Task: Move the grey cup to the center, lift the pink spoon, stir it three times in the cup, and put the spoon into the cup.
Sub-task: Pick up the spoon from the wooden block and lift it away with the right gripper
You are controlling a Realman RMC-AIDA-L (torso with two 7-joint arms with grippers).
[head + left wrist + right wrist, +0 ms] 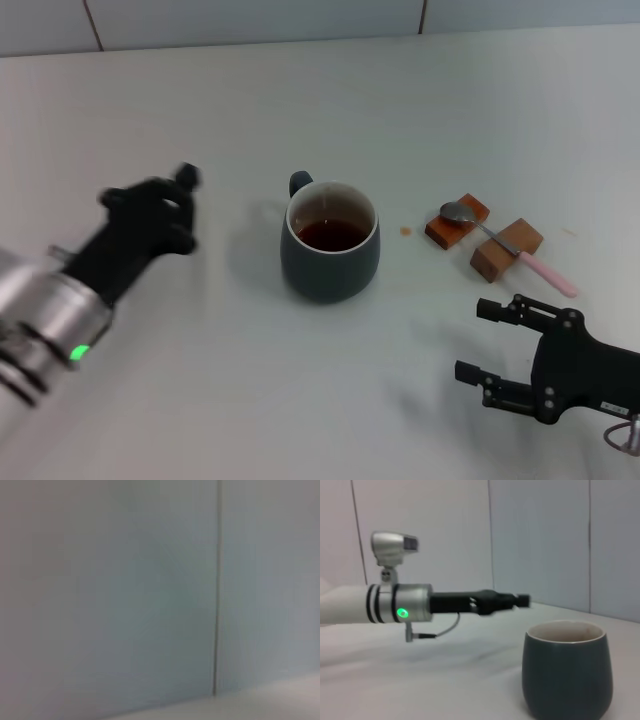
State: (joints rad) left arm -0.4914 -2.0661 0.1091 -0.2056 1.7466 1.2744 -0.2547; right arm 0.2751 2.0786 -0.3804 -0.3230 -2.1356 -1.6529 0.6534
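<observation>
white table (pixel 250 400), grey cup (pixel 330 262) between left gripper (pixel 185 205) (empty) and right gripper (pixel 490 345)

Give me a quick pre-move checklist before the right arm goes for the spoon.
1. Squat dark grey ceramic cup central, upright: ok.
2. Left gripper apart from the cup, on its left: ok.
3. Slim pink-handled metal spoon resting across two small wooden blocks, handle free: ok.
4. Right gripper open, nearer the robot than the spoon: ok.
5. Dark liquid below the cup's rim: ok.
6. Left gripper's finger state: shut.
</observation>
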